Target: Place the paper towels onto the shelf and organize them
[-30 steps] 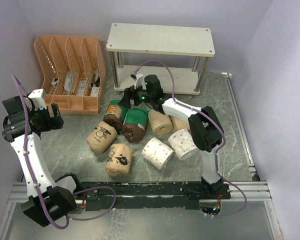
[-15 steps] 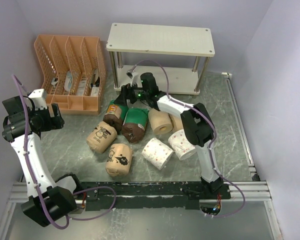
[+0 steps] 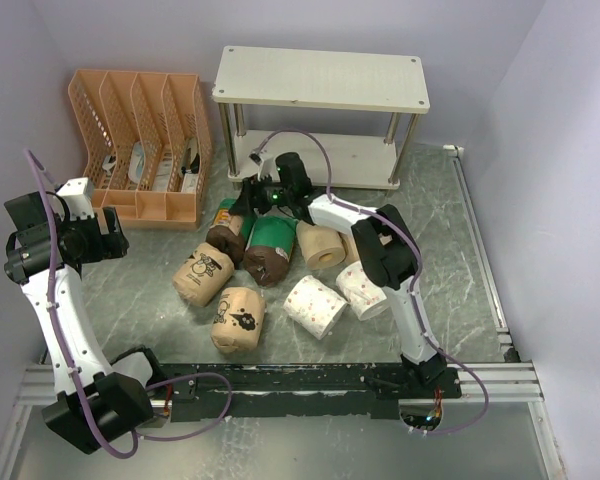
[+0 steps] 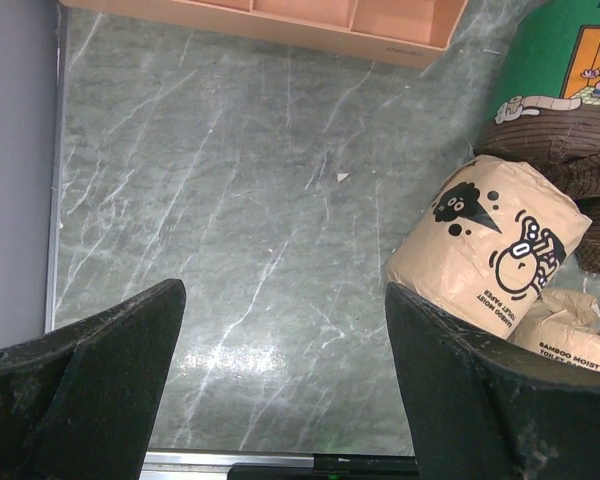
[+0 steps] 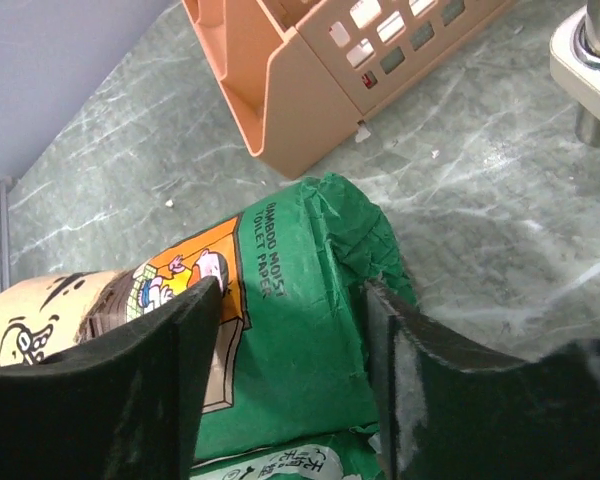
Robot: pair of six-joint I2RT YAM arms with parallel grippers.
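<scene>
Hovering at the pile's (image 3: 278,265) 12 o'clock, right fingers (image 5: 130,400) gape around a green-topped roll (image 5: 300,300), probably to grab it; left fingers (image 4: 80,380) spread, empty.

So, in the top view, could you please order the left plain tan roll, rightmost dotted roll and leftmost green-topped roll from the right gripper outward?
1. Leftmost green-topped roll, at the right gripper.
2. Left plain tan roll, mid-pile.
3. Rightmost dotted roll, right edge.

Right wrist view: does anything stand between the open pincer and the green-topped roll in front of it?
Nothing visible does. The right pincer is open, and the green-topped roll shows directly between its fingers, uncovered. The orange file rack stands beyond the roll, off the path.
</scene>
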